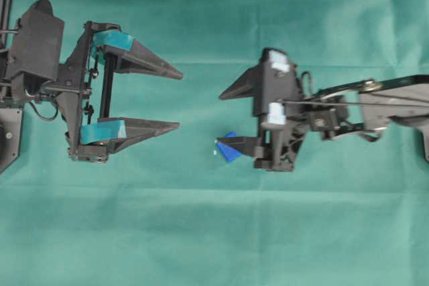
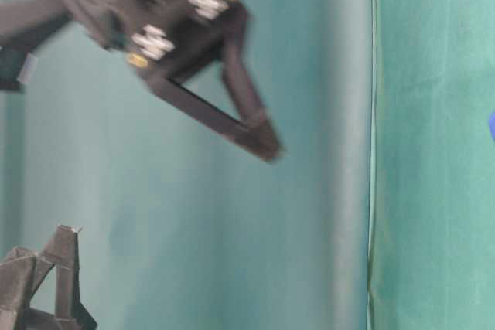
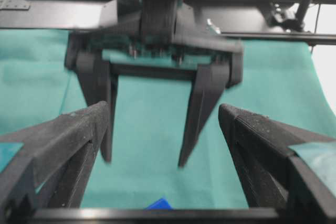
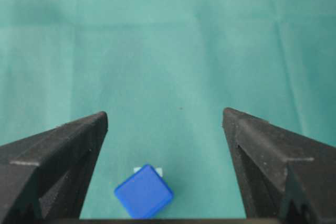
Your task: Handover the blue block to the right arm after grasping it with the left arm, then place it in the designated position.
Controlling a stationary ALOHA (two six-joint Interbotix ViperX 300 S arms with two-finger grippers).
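The blue block (image 4: 144, 191) lies on the green cloth, turned cornerwise. It covers most of the designated position (image 4: 159, 171), whose white marks peek out at its far edge. My right gripper (image 4: 165, 115) is open above it, and neither finger touches the block. From overhead the block (image 1: 230, 149) shows partly under the right gripper's (image 1: 218, 119) lower finger, with the white marks (image 1: 214, 154) beside it. My left gripper (image 1: 180, 100) faces it from the left, open and empty. In the left wrist view only a corner of the block (image 3: 159, 203) shows, below my left gripper (image 3: 164, 111).
Green cloth (image 1: 214, 232) covers the whole table. A black frame rail (image 3: 42, 19) runs along the far edge behind the right arm. In the table-level view the right gripper (image 2: 261, 138) is blurred and lifted off the cloth.
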